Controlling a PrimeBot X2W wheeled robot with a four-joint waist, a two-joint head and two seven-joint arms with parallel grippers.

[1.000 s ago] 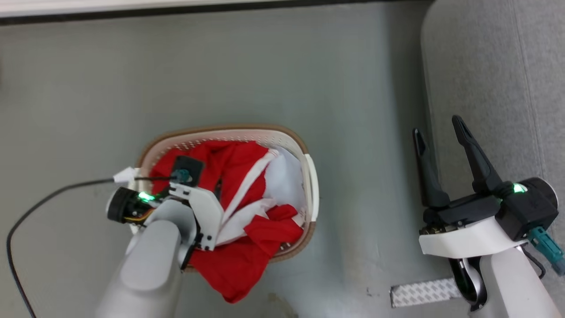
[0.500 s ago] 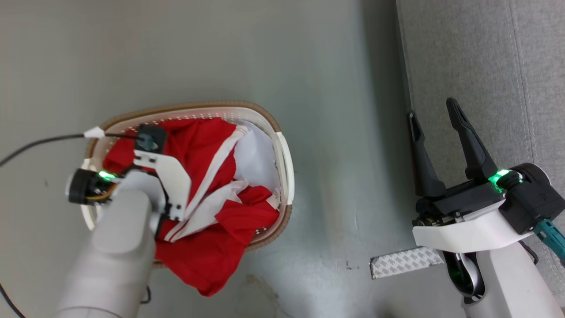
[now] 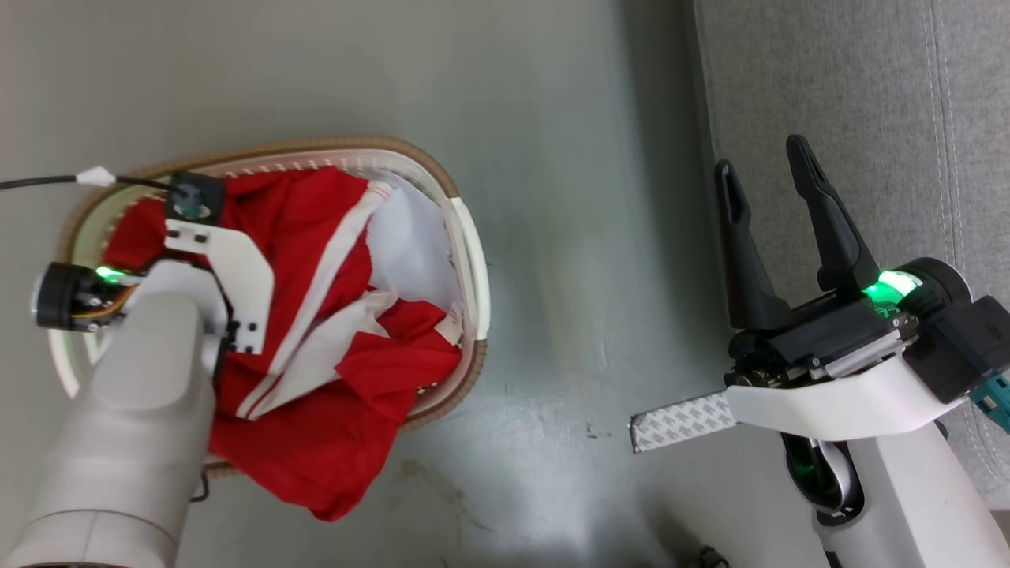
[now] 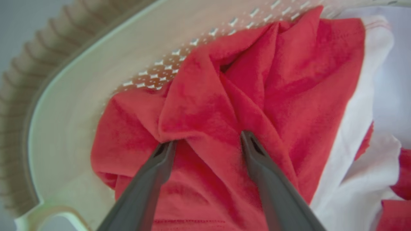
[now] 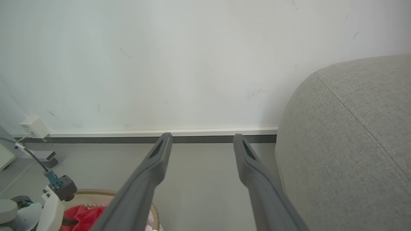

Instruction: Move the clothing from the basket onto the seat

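The basket (image 3: pixel 467 244) stands on the floor at the left, with its pale wall (image 4: pixel 74 83) close by in the left wrist view. Red and white clothing (image 3: pixel 316 237) fills it, and one red piece hangs over the near rim. My left arm reaches down into it. The left gripper (image 4: pixel 208 141) is open, its fingertips (image 4: pixel 165 149) pressed into red clothing (image 4: pixel 205 106) with a raised fold between them. My right gripper (image 3: pixel 761 158) hangs open and empty at the edge of the grey seat (image 3: pixel 836 79). In the right wrist view the right gripper (image 5: pixel 202 137) faces the wall beside the seat (image 5: pixel 346 144).
A patterned tape strip (image 3: pixel 678 422) lies on the grey floor between the basket and the seat. A black cable (image 3: pixel 39 182) runs off to the left from my left wrist. A wall with a baseboard (image 5: pixel 96 136) stands behind, and a small white box (image 5: pixel 34 126) sits low on it.
The head camera has moved, so the basket and seat sit further left in the picture. My left wrist is now nearer the basket's far rim. Both grippers stay open.
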